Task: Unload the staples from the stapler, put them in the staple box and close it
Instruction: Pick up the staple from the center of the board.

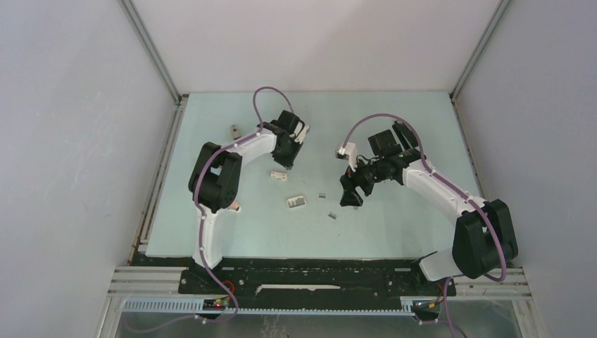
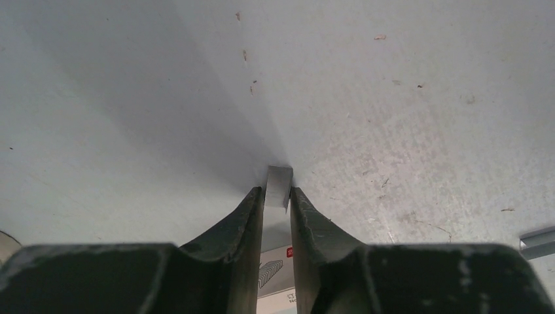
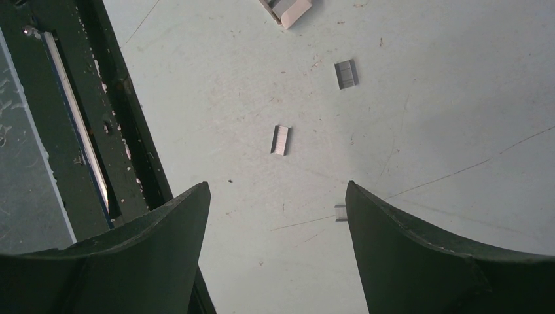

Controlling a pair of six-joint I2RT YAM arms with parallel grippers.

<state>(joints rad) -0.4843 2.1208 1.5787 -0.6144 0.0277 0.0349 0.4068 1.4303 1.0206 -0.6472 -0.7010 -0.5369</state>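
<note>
Only the left wrist view shows the left tool [image 2: 276,191] around a staple strip [image 2: 279,180], grip unclear. The right tool [image 3: 278,186] is released, and no stapler lies between its fingers.

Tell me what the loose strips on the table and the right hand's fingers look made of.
Staple strips: probably bare grey metal; pale sheen, thin crisp edges. Right hand fingers: seemingly dark matte plastic; dull, slightly grainy surface, no shine.
</note>
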